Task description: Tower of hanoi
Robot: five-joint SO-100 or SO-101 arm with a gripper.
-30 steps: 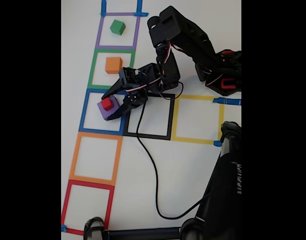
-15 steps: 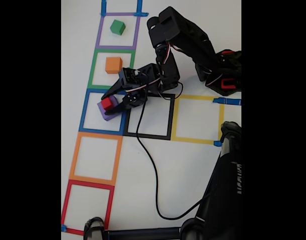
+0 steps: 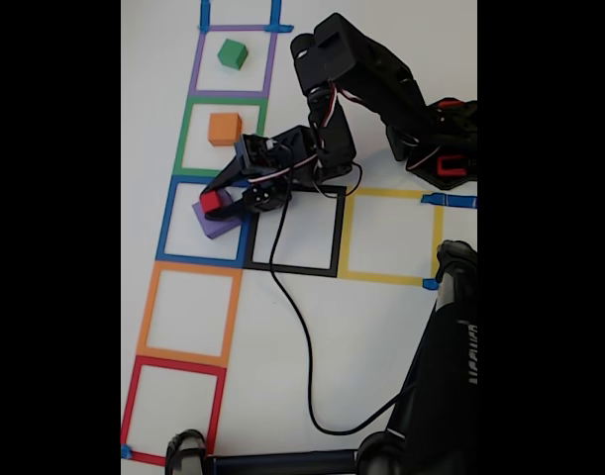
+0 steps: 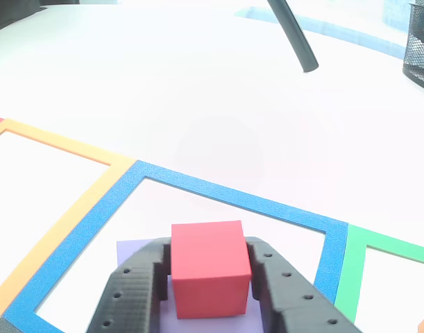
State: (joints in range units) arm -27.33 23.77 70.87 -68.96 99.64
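A small red cube (image 3: pixel 211 201) (image 4: pixel 210 274) sits on a flat purple block (image 3: pixel 220 224) (image 4: pixel 134 248) inside the blue taped square (image 3: pixel 168 230) (image 4: pixel 232 198). My black gripper (image 3: pixel 213 203) (image 4: pixel 210 258) reaches in from the right in the fixed view, and its two fingers press the red cube's left and right faces. An orange cube (image 3: pixel 224 128) lies in the green square and a green cube (image 3: pixel 232 53) in the purple square, both above the gripper in the fixed view.
Black (image 3: pixel 297 233) and yellow (image 3: pixel 391 237) squares lie to the right of the blue one, orange (image 3: pixel 188 312) and red (image 3: pixel 173 406) squares below it. The arm's cable (image 3: pixel 292 307) trails across the table. A black stand (image 3: pixel 441 376) rises at the bottom right.
The jaws have narrowed from a wide spread to a grip on the red cube. The cube has shifted slightly up and left on the purple block.
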